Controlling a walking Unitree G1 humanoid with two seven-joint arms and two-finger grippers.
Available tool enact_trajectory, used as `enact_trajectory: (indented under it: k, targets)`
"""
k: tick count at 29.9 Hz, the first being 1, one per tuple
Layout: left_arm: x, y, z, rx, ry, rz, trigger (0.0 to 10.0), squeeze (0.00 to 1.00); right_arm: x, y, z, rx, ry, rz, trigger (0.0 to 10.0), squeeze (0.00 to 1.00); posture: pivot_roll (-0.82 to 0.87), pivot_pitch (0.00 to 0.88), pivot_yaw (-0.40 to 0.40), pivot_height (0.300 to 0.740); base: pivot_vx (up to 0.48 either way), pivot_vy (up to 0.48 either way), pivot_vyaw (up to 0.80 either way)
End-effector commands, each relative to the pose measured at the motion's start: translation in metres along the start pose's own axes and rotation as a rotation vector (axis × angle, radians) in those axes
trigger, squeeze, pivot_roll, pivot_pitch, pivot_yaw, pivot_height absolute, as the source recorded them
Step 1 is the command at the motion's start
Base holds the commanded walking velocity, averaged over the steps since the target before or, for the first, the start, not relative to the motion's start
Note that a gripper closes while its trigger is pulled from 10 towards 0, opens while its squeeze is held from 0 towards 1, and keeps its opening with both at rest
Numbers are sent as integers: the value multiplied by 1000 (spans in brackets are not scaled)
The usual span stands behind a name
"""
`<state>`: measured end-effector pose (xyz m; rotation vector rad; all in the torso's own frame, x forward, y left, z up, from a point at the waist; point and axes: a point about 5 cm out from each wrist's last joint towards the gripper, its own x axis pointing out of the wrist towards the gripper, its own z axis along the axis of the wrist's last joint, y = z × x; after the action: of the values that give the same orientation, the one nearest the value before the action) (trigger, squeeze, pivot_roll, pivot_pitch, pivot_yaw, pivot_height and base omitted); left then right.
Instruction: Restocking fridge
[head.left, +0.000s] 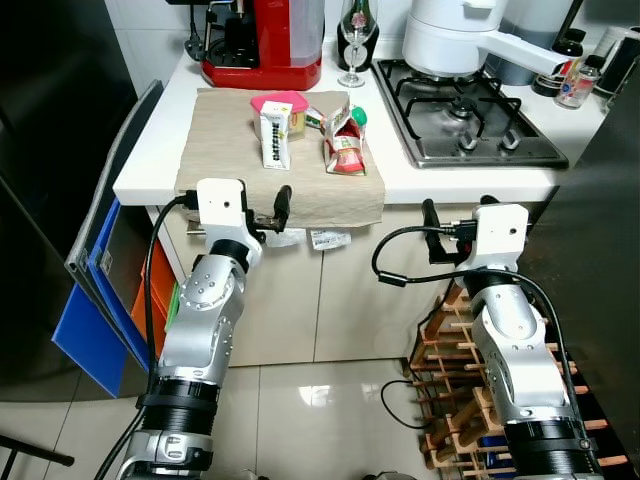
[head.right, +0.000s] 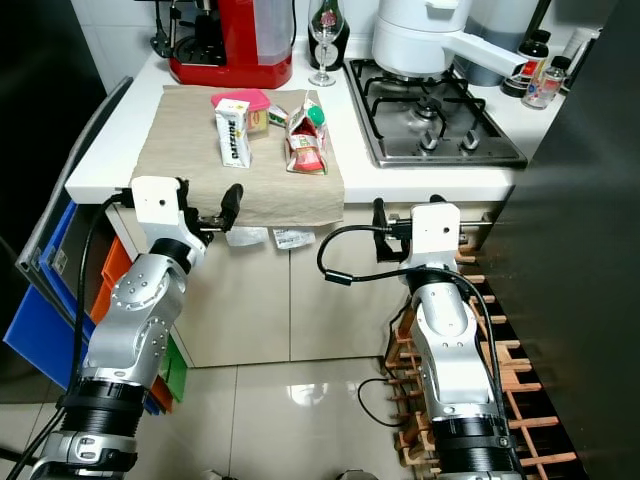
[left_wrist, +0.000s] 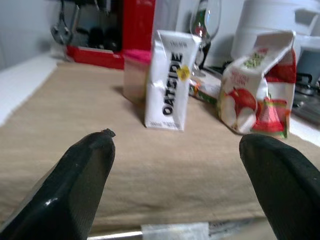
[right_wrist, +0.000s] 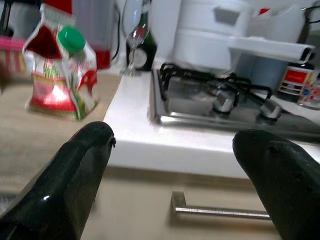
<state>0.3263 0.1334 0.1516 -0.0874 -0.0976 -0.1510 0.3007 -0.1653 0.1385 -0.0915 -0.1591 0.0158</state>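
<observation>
Standing on the cloth (head.left: 225, 150): two cartons (head.left: 276, 137), (head.left: 343, 142); both hands (head.left: 268, 212), (head.left: 455, 222) released.

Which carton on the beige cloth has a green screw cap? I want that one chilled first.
The crumpled red-and-white carton, right of the white Oatside carton, which shows no cap.

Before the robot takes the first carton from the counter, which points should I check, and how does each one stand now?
1. Left gripper jaws open: ok.
2. Right gripper jaws open: ok.
3. Oatside carton upright on the beige cloth: ok.
4. Red carton with green cap sound: not ok, it looks crumpled.
5. Grippers at the counter edge, not touching the cartons: ok.
6. Fridge door open: cannot tell.
</observation>
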Motion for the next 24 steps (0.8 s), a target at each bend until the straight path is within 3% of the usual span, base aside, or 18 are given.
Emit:
enact_trajectory:
  k: [1, 6, 10, 15, 19, 24]
  targets:
    - [-1, -1, 9, 20, -42, -7, 10000, 0, -1, -6, 7, 23, -43, -41, 10000, 106, -99, 0, 14, 740, 0, 0, 0]
    - [-11, -6, 26, 66, -89, 7, 10000, 0, -10, -10, 19, 18, -93, -78, 10000, 118, -95, 0, 14, 740, 0, 0, 0]
    - [-46, 4, 25, 71, 20, 27, 10000, 0, -44, -10, 20, 5, -42, -58, 10000, 122, -88, 0, 3, 740, 0, 0, 0]
    - [-63, 7, 28, 82, 38, 29, 10000, 0, -64, -13, 22, 5, -9, -41, 10000, 125, -83, 0, -9, 740, 0, 0, 0]
    - [-58, -3, 38, 98, -28, 6, 10000, 0, -61, -17, 27, 14, -21, -77, 10000, 122, -88, 0, -12, 740, 0, 0, 0]
    - [-52, -6, 56, 111, -106, -5, 10000, 0, -55, -8, 38, 1, -62, -57, 10000, 125, -87, 0, -12, 740, 314, 0, 0]
